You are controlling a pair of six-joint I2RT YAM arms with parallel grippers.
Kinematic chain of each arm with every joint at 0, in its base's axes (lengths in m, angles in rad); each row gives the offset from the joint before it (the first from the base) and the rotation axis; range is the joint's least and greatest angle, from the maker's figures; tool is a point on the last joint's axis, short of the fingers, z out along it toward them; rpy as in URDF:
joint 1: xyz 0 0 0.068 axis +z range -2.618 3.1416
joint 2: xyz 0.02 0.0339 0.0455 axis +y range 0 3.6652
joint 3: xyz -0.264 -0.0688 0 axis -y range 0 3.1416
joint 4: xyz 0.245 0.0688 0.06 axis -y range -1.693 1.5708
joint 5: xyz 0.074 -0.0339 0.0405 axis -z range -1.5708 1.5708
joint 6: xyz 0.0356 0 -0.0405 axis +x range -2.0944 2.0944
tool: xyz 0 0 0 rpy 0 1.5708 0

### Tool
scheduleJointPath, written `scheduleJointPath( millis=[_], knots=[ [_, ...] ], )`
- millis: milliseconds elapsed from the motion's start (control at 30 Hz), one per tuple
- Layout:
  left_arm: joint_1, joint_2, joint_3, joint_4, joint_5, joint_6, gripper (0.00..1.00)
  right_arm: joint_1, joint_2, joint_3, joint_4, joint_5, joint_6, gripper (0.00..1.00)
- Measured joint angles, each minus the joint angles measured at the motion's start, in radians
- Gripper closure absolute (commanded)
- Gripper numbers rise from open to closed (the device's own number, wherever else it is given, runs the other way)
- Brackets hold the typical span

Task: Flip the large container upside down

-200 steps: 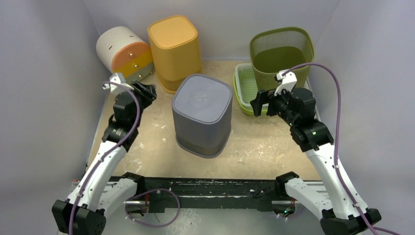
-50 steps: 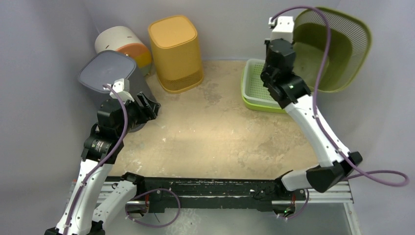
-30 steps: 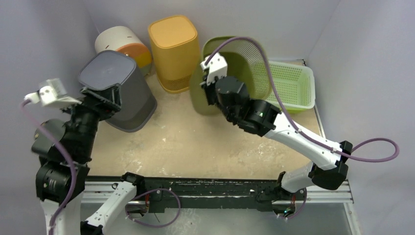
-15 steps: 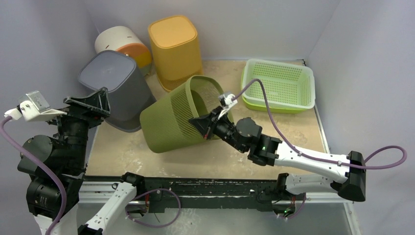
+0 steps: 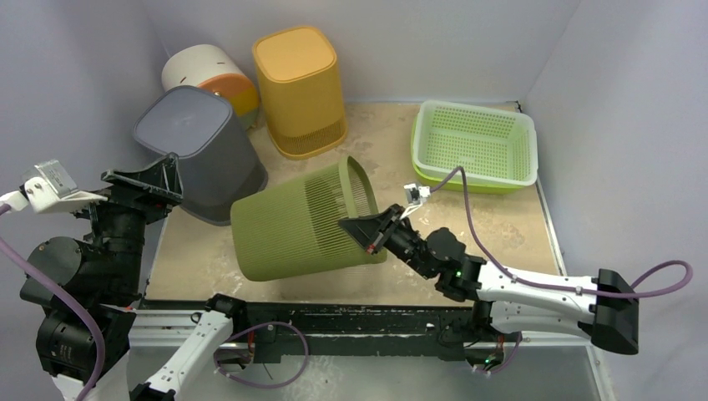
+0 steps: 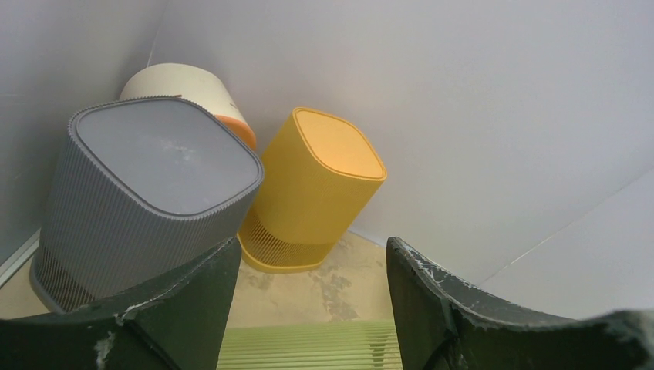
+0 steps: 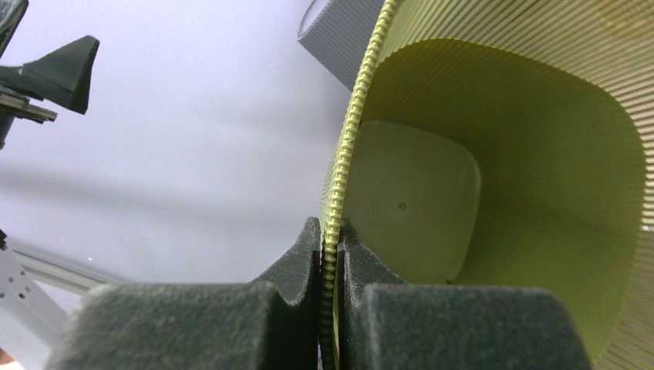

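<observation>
Top external view: the large container (image 5: 296, 225) lies tipped on its side across the worktop (image 5: 467, 225), base leftward, mouth toward my right end effector (image 5: 359, 230), which is pinched on the rim. My left end effector (image 6: 312, 248) hangs wide, well apart.

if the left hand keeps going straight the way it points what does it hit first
The left hand would most likely pass above the green basket, low between its open fingers in the left wrist view, and meet the back wall. Depth is unclear; it might meet the yellow bin first.
</observation>
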Motion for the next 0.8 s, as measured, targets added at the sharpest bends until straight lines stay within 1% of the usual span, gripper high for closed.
scheduleJointPath(
  millis=[167,333,600,800],
  knots=[
    [0.000,-0.005,-0.014,0.003,0.001,-0.001,0.34,-0.003,-0.092,-0.139,0.023,0.027,0.102,1.00],
    [0.000,-0.009,-0.057,0.005,0.006,-0.008,0.34,-0.008,-0.074,-0.209,0.091,0.025,0.180,1.00],
    [0.000,-0.008,-0.066,0.010,0.018,-0.018,0.34,-0.008,0.007,-0.230,0.230,-0.011,0.196,1.00],
    [0.000,-0.004,-0.066,0.009,0.022,-0.018,0.34,-0.009,0.154,-0.244,0.458,-0.044,0.183,1.00]
  ],
)
